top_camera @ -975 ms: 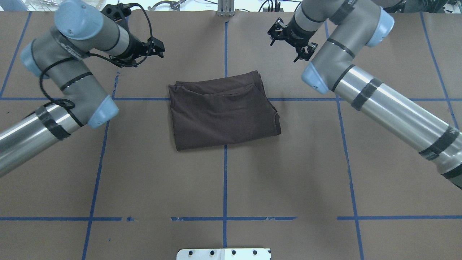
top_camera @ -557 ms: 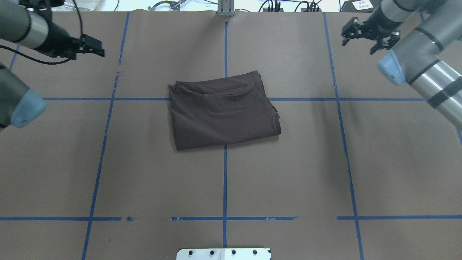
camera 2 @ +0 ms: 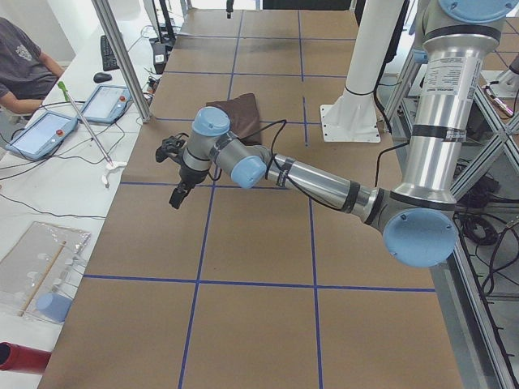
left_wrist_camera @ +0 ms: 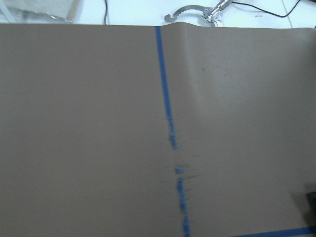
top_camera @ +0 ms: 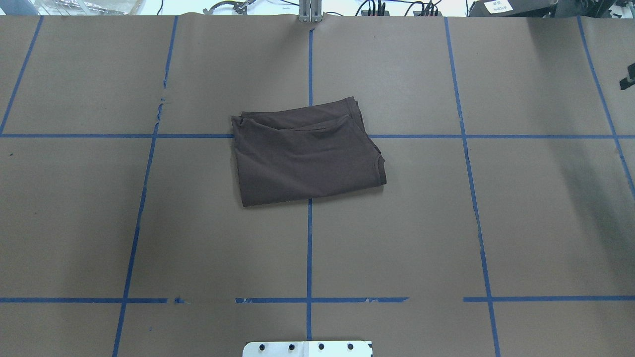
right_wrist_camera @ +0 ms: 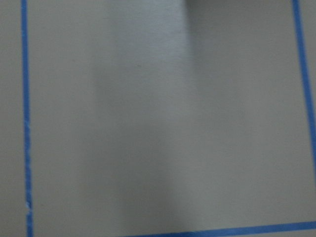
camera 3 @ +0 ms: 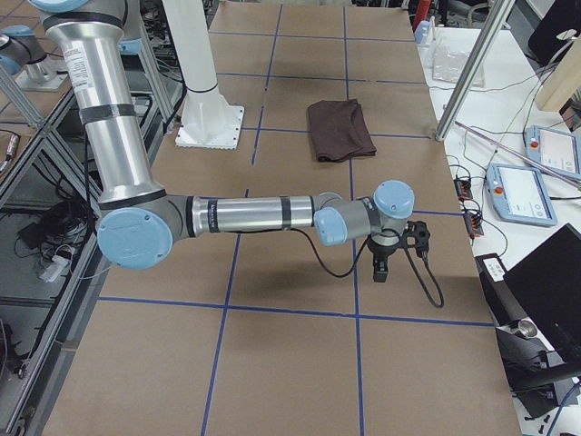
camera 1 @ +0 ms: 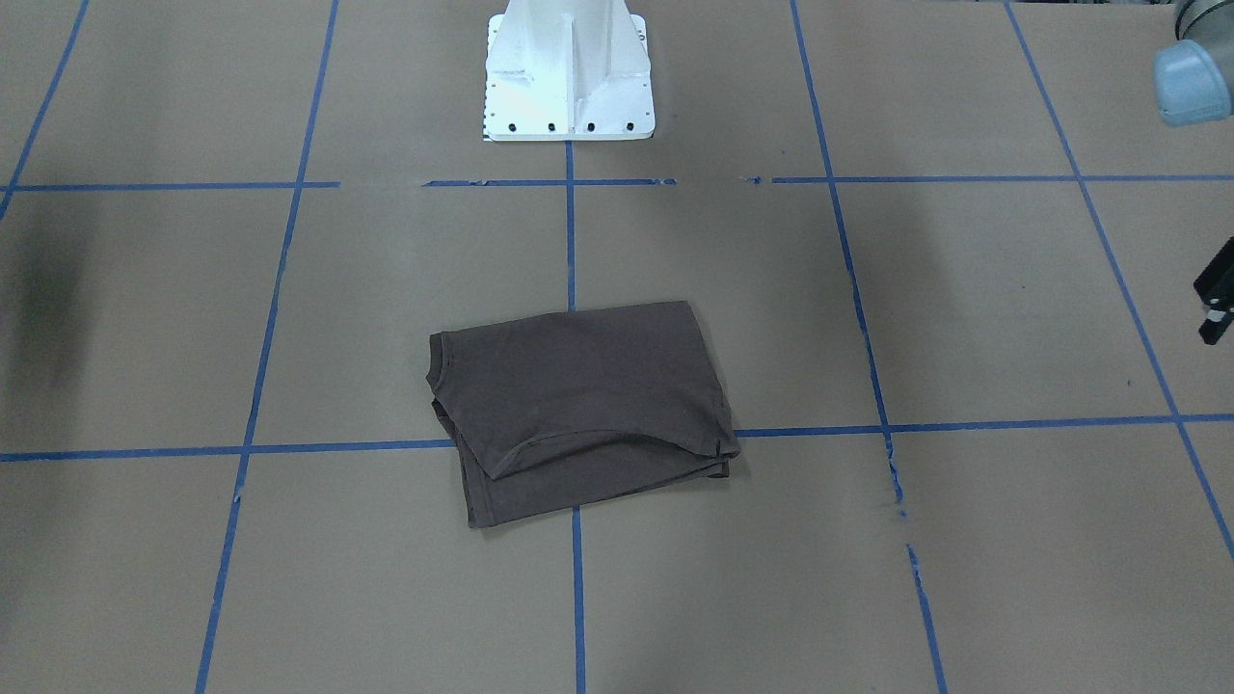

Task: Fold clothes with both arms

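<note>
The clothes, one dark brown T-shirt (top_camera: 310, 153), lie folded into a rough rectangle at the table's middle, and also appear in the front-facing view as the same T-shirt (camera 1: 578, 410). Nothing touches them. My left gripper (camera 2: 173, 174) hangs over the table far out to the left of the shirt; only a black sliver of it (camera 1: 1217, 304) reaches the front-facing view. My right gripper (camera 3: 386, 262) is far out to the right, with just a black tip (top_camera: 627, 79) at the overhead view's edge. I cannot tell if either is open or shut. Both wrist views hold brown paper and blue tape, and the left one also shows the white bench beyond the table.
Blue tape lines (top_camera: 309, 248) grid the brown table cover. The white pedestal base (camera 1: 569, 67) stands behind the shirt. A seated person (camera 2: 24, 69) and control tablets (camera 2: 49, 134) are at the operators' side bench, along with a metal post (camera 2: 122, 57) and another tablet (camera 3: 522, 191).
Both arms have swung outward, away from the shirt and almost wholly out of the overhead view. The shirt has not moved.
</note>
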`<action>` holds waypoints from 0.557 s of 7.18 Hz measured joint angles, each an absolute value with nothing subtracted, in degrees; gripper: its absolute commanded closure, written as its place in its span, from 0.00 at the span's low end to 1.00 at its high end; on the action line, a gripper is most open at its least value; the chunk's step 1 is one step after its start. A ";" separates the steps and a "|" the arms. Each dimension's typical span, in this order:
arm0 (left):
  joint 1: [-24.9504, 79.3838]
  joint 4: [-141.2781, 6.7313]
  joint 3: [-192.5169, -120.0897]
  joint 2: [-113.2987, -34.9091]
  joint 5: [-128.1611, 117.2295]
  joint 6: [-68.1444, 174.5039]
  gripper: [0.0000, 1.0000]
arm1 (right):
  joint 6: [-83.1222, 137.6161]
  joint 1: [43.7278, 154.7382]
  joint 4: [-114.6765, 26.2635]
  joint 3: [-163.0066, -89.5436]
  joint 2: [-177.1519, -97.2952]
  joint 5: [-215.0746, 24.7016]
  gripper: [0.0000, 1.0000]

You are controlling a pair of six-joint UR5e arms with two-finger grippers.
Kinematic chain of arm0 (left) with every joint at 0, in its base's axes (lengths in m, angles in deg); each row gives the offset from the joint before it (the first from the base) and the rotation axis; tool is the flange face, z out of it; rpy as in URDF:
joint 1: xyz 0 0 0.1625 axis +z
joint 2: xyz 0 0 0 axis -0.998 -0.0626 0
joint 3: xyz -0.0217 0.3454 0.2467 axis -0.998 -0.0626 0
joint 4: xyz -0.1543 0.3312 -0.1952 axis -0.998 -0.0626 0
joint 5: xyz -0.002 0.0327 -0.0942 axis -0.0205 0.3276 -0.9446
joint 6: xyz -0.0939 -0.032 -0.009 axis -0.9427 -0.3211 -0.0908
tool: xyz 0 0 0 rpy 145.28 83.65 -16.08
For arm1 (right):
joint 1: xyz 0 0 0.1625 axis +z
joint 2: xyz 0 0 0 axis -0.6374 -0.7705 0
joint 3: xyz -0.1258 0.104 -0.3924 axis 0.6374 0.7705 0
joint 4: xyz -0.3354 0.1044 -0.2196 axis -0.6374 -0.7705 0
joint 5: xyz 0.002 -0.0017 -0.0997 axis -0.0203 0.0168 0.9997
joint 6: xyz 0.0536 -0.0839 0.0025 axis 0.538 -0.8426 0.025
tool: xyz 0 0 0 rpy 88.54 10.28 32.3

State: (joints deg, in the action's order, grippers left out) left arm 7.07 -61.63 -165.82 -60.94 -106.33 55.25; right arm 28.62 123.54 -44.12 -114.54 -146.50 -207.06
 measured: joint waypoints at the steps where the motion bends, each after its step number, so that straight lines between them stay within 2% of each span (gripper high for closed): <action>1: 5.85 -62.19 -164.96 -60.78 -108.98 52.49 0.00 | 26.84 125.12 -43.76 -115.22 -148.42 -206.74 0.00; 4: 5.29 -66.34 -162.36 -58.50 -111.10 43.96 0.00 | 25.87 127.22 -43.51 -117.18 -152.78 -204.45 0.00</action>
